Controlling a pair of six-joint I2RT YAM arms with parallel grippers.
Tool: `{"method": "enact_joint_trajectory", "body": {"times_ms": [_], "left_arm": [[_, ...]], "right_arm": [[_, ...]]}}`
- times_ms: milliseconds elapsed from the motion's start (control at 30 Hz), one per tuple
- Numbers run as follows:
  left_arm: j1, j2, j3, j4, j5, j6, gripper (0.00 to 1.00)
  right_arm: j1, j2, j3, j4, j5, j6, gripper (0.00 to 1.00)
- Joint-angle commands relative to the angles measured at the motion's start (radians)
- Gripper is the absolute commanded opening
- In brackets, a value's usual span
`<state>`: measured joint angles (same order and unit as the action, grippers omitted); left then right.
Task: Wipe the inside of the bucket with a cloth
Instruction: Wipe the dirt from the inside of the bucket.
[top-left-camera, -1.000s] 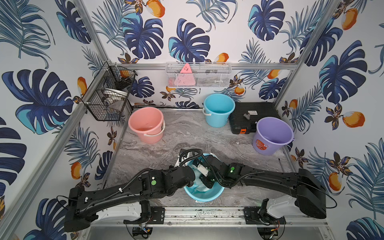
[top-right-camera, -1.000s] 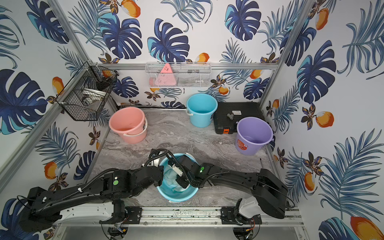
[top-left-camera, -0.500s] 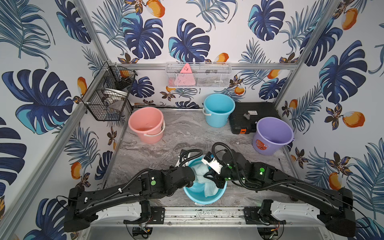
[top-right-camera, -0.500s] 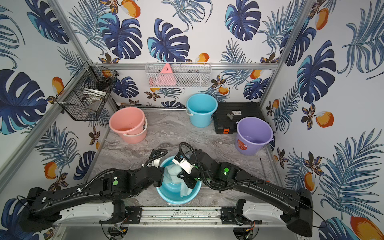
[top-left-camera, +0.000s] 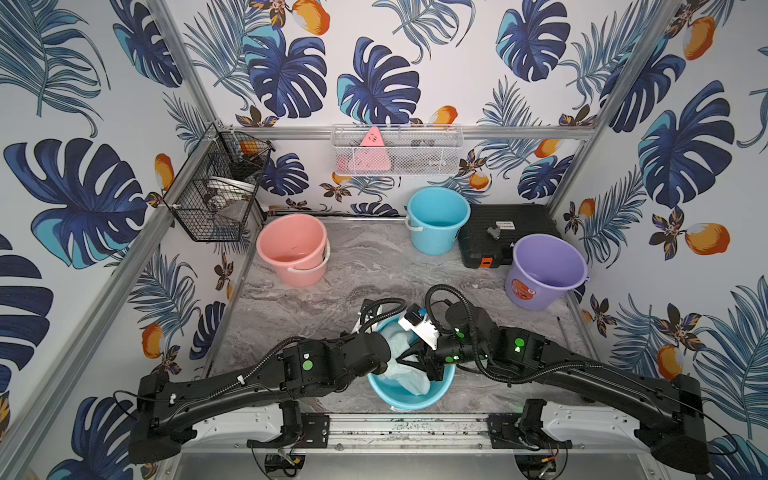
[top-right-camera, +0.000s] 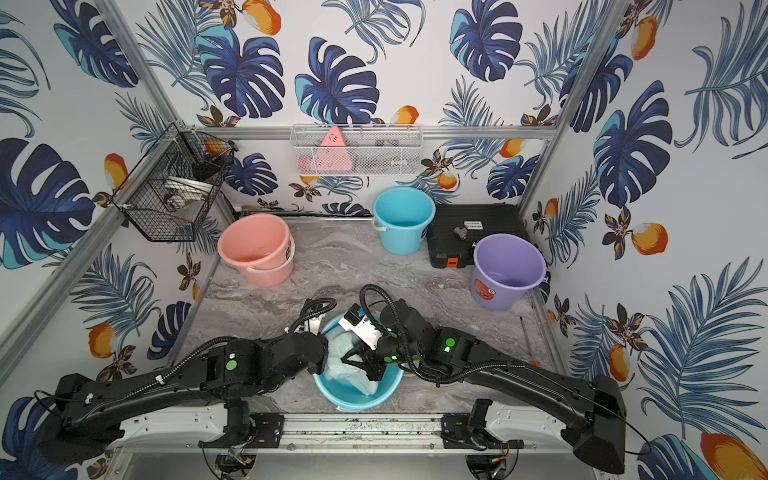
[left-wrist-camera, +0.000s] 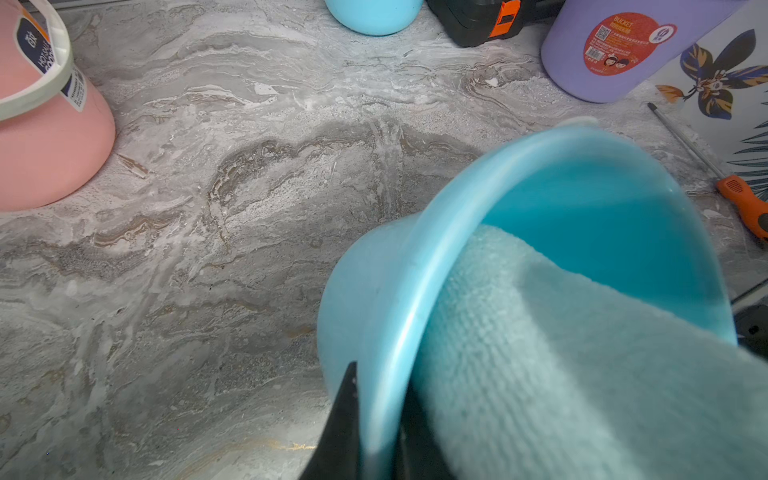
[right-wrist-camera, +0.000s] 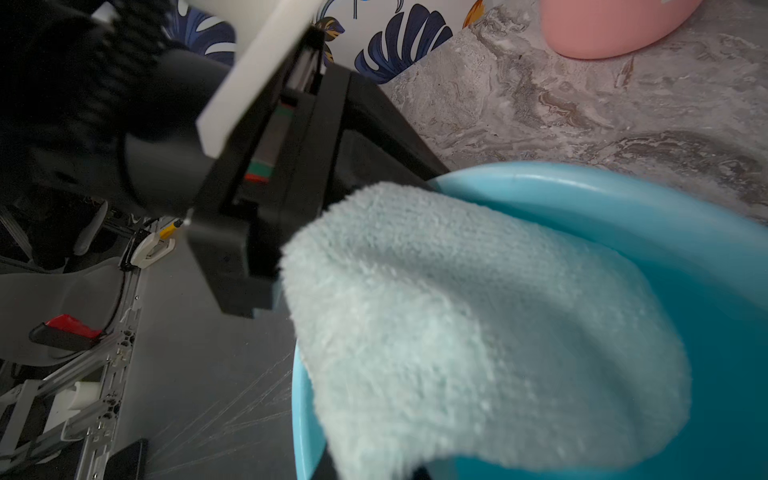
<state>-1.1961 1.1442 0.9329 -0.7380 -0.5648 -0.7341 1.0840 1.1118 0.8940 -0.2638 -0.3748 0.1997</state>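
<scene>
A: Any legible text?
B: Purple bucket (left-wrist-camera: 582, 66), round red sticker (left-wrist-camera: 623, 43): "BUCKET", plus a QR code. Fine print is too small.
A: Pink bucket (left-wrist-camera: 50, 141)?
B: Dark label (left-wrist-camera: 35, 45): "HOTSALE", partly legible. Rest unreadable.

The right pincer (top-left-camera: 417, 361) drew upward from inside the bucket (top-left-camera: 415, 403), lifting the cloth (top-left-camera: 405, 380) along with it.

Black arms (top-left-camera: 232, 382), green dots (top-left-camera: 518, 343), corrugated cables (top-left-camera: 445, 287)
</scene>
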Motion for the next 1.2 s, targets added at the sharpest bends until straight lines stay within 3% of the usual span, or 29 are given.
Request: {"method": "enact_joint_trajectory", "body": {"times_ms": [0,500,933,1167], "left_arm": [[-0.001,0.0,0.006,0.034,0.0,-0.002,0.0],[0.0,-0.027,0.0,0.019,-0.009,-0.003,0.0],[-0.001,-0.026,0.0,0.02,-0.006,-0.007,0.0],[-0.002,-0.03,-0.001,0.005,-0.015,-0.01,0.0]], "right_arm": [[0.001,0.051,-0.011,0.146,-0.044,0.049,0.0],[0.0,0.315,-0.131,0.369,0.009,0.139,0.0],[0.001,0.55,-0.029,0.272,0.536,0.188,0.0],[0.045,0.558,-0.005,0.206,0.619,0.149,0.0]]}}
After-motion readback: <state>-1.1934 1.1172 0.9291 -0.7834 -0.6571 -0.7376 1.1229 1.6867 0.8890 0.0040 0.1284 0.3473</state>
